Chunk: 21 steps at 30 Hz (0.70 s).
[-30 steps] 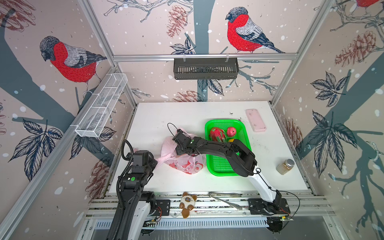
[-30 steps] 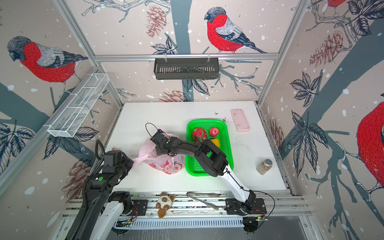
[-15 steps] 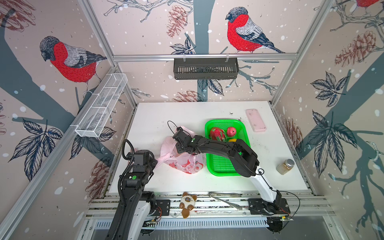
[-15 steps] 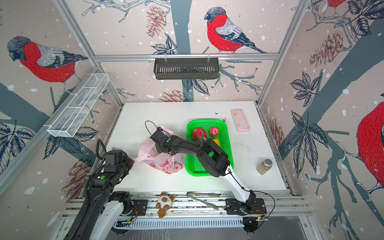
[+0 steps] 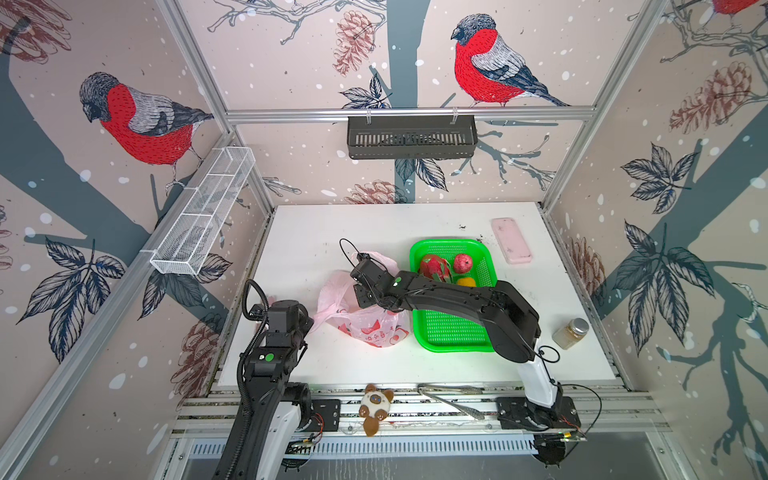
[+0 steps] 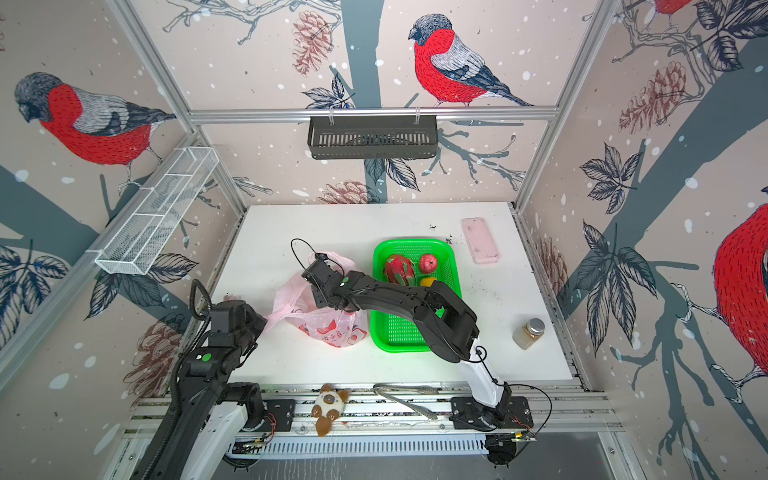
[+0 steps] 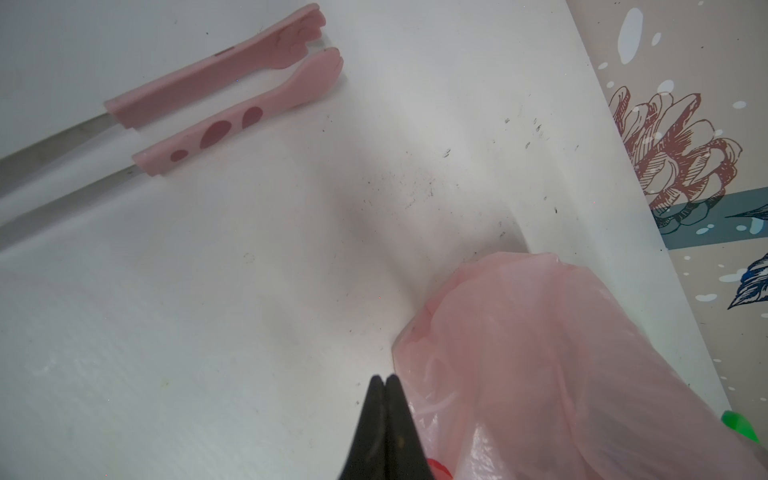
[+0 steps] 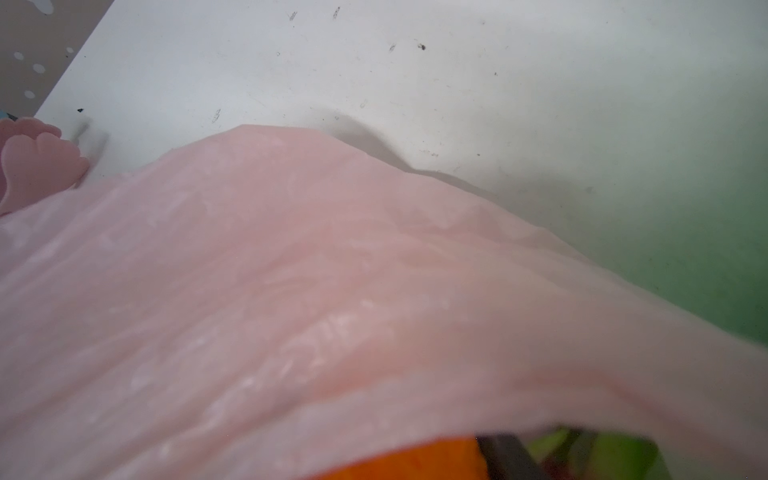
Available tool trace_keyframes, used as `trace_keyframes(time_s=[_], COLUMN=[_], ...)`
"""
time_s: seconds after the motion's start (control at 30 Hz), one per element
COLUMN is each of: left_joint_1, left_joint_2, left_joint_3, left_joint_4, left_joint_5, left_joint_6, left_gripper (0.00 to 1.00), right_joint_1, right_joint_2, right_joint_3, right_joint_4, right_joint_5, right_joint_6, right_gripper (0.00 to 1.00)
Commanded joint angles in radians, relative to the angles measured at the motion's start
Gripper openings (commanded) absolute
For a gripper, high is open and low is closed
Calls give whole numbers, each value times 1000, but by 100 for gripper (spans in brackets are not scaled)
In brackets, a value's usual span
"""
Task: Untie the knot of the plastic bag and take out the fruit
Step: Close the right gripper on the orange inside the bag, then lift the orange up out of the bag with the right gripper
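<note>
Pink plastic bag lies on the table, just left of the green basket.
Its long axis runs left to right and tapers into the left gripper, which pinches it. The right gripper reaches into its mouth; I cannot tell whether it is spread or closed.

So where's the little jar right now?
In both top views the jar stands on the table's right side, right of the green basket, nearer the front than the pink slab.

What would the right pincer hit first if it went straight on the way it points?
Probably the plastic bag: the right pincer is inside its mouth, and pink film fills the way ahead. Depth is unclear; an orange fruit lies close by.
</note>
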Motion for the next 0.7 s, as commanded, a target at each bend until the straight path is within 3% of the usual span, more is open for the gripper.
trace_keyframes(time_s=[0.0, 0.67], left_joint_1=[0, 0], left_joint_2=[-7, -5], left_joint_3=[-7, 8], left_joint_4=[42, 89], left_joint_5=[-35, -54], left_joint_6=[-16, -20], left_gripper=[0, 0], right_joint_1=[10, 35], right_joint_2=[-39, -213], right_joint_3=[-20, -97], right_joint_4=[26, 49], right_joint_5=[11, -16], right_joint_6=[-15, -23], right_gripper=[27, 26])
